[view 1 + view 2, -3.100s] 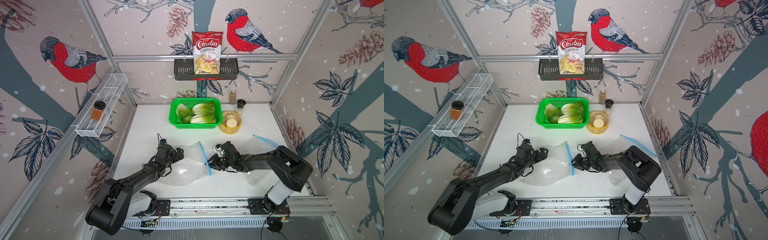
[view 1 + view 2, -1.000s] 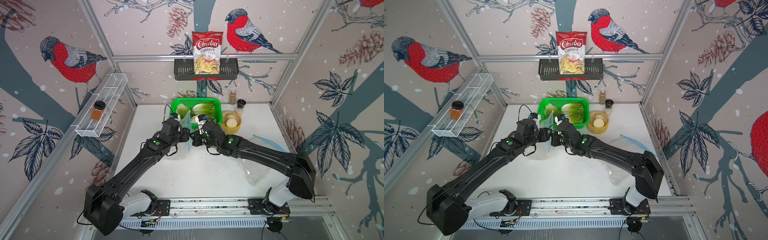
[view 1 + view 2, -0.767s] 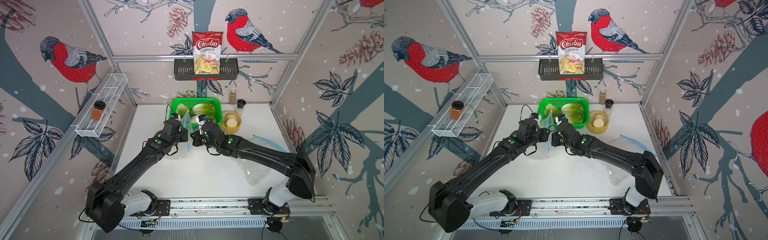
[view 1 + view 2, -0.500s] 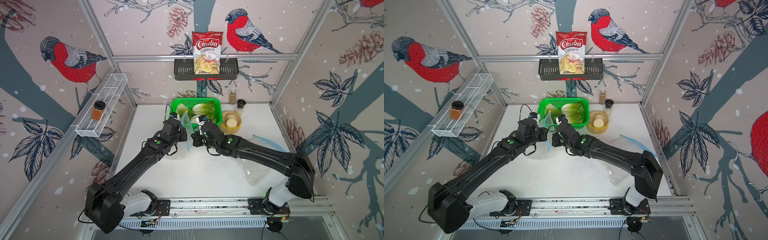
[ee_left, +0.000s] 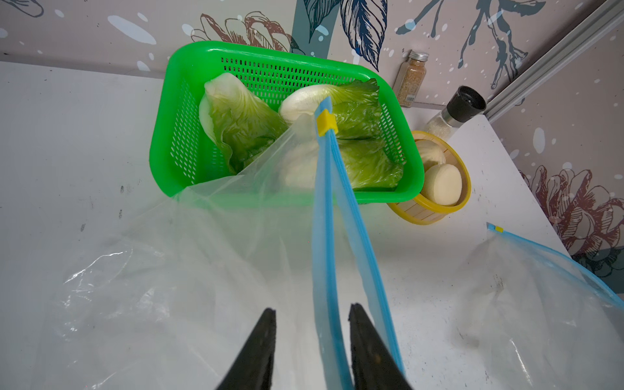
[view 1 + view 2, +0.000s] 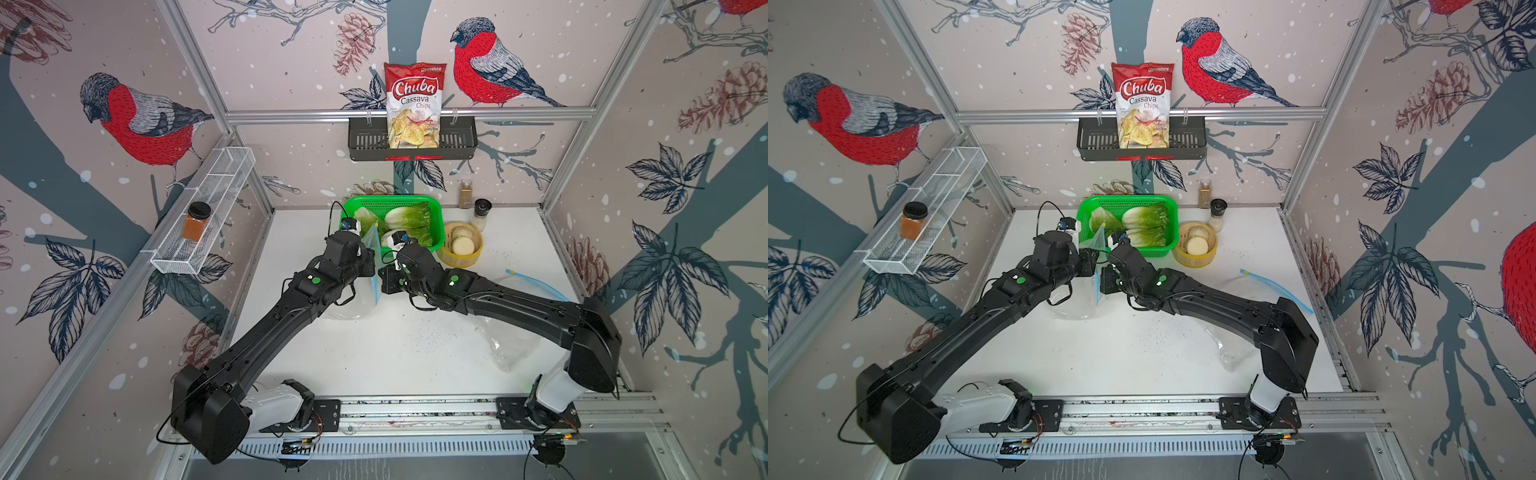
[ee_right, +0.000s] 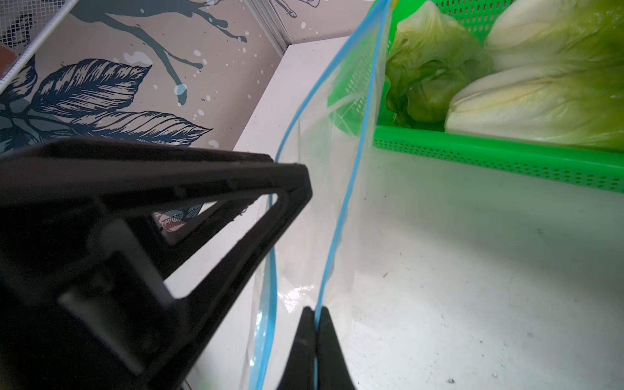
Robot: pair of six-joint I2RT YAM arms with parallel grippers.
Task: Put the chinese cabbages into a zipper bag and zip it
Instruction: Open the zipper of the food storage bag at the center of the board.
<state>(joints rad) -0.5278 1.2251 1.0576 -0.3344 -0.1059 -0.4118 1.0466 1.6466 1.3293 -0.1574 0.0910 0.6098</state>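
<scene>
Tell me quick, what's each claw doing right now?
Left gripper: open, jaws apart around one blue edge of the zipper bag, not pinching it.
Right gripper: shut on a blue edge of the bag.

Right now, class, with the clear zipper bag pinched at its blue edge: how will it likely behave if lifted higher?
Likely floppy: the zipper bag sags in wrinkles below its blue zip strip. Probably very light: the right gripper carries it by a thin pinch on that strip. The glossy film may slip.
</scene>
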